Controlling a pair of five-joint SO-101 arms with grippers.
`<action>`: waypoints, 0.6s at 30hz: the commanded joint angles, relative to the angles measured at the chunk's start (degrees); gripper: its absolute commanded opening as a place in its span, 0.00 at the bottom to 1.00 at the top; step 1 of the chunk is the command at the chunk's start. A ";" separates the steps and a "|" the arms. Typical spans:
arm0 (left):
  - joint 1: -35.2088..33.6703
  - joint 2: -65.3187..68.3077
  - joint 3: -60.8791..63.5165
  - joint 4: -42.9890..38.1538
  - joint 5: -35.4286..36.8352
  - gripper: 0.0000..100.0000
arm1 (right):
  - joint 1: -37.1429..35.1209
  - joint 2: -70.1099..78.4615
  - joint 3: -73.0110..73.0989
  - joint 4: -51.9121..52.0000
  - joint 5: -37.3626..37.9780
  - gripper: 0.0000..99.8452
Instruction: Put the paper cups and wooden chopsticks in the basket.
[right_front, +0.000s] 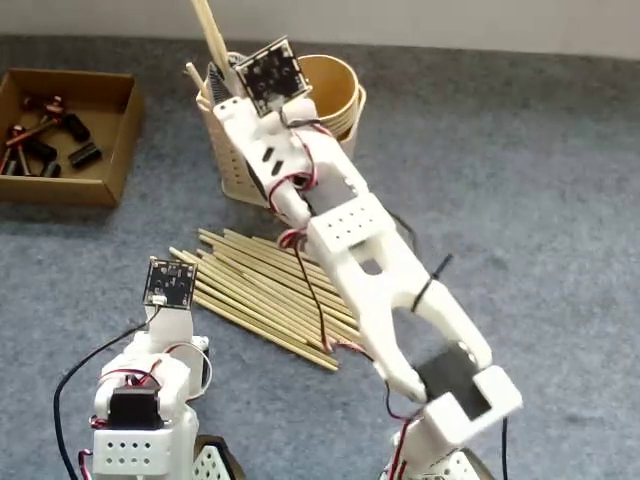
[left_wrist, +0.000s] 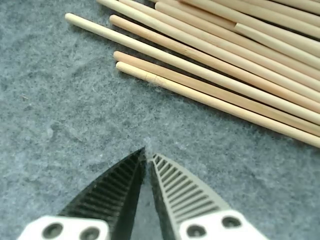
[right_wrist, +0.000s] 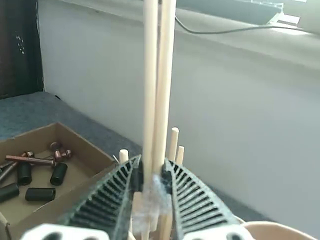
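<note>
— Over the basket (right_front: 228, 168), in the high view, the right arm (right_front: 350, 240) holds a pair of chopsticks (right_front: 212, 40) upright, with the paper cups (right_front: 335, 90) nested inside beside them. What makes the drop clean?

— Keep the pair vertical, lower it until the tips are below the rim, then let go. Released high, I'd expect it to tip over the wall. The loose chopsticks (right_front: 265, 290) fan out on the grey mat (right_front: 530, 180) in front of the basket. The cardboard box (right_front: 122, 130) sits apart, so pulling back over the mat looks safest.

— And the left wrist view?

— The left gripper (left_wrist: 147, 156) sits low, jaws almost closed, holding nothing, near the ends of that pile. It must widen before taking a stick, and it has mat all round it.

— Right wrist view?

— The right gripper (right_wrist: 150, 175) is clamped on the pair. Other stick ends (right_wrist: 173, 136) stand just beyond, so descend straight.
</note>
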 joint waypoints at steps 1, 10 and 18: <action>0.31 -0.22 1.10 0.44 -0.26 0.01 | -0.66 1.80 -4.70 -1.45 -0.53 0.01; 0.31 -0.22 1.10 0.44 -0.26 0.01 | -0.31 2.95 -4.44 -1.01 -0.53 0.01; 0.31 -0.22 1.10 0.44 -0.26 0.01 | -0.40 2.86 -4.53 5.23 -0.53 0.08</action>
